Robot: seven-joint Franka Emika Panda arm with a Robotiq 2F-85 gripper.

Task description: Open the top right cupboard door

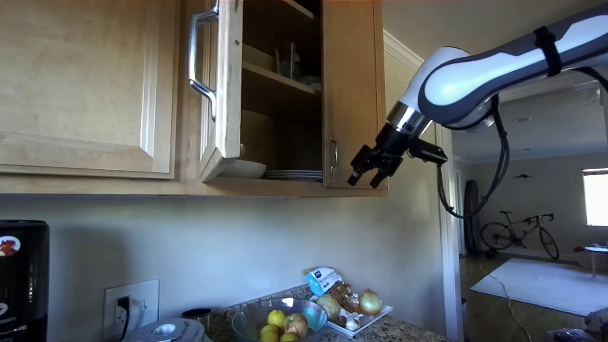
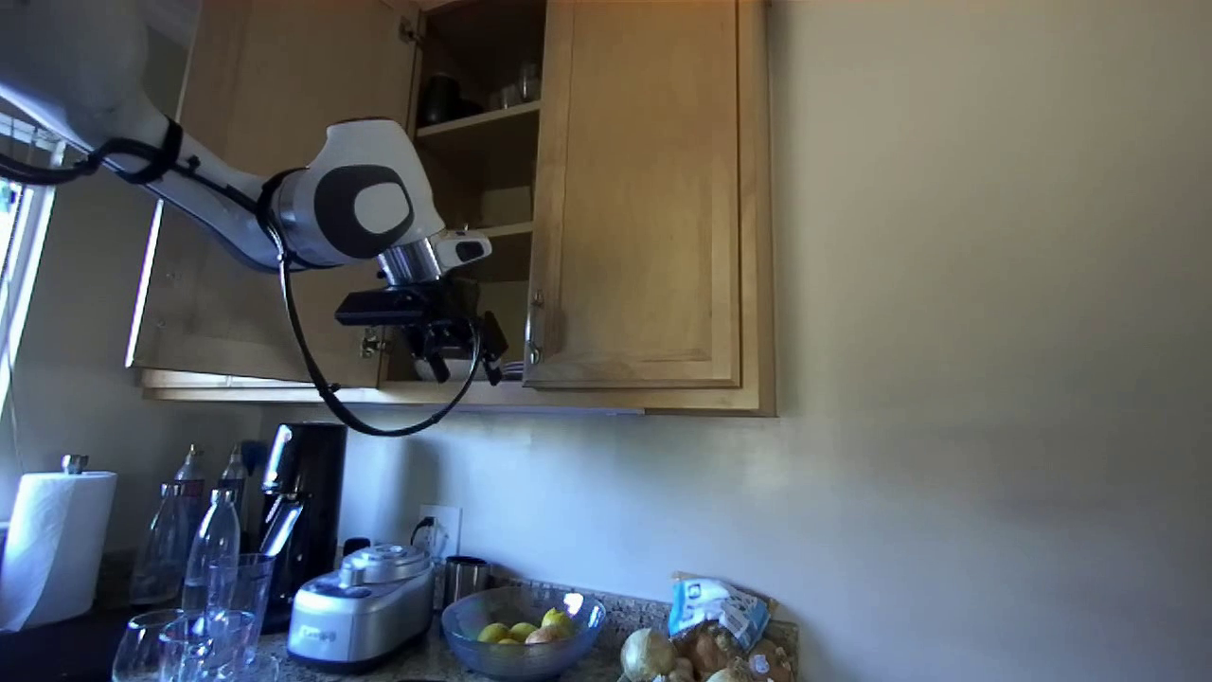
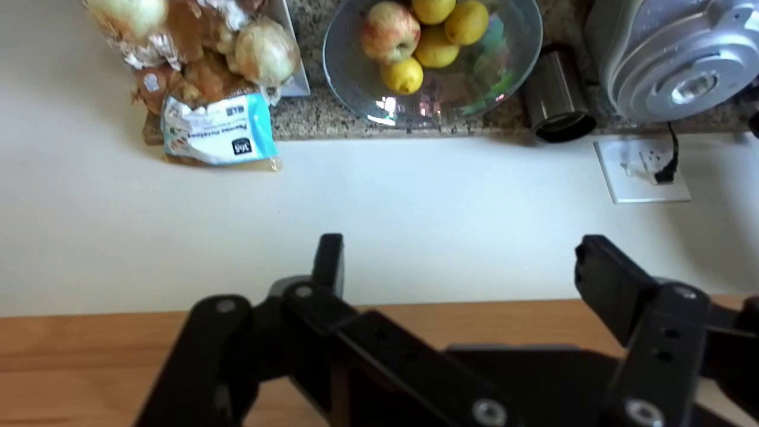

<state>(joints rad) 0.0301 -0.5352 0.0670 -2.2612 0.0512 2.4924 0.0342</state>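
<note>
The top right cupboard door is shut in both exterior views. It is tall light oak. Its small silver pull is near the lower corner, beside the open compartment; it also shows edge-on in an exterior view. My gripper points down in front of the cupboard at about the height of the door's lower edge. It looks right of the pull in that view and left of it in an exterior view. In the wrist view the fingers are wide apart with nothing between them. The pull is out of the wrist view.
A neighbouring door with a long silver bar handle stands swung open. Its compartment holds plates and a bowl. Below are a glass fruit bowl, a food processor, onions and drinking glasses.
</note>
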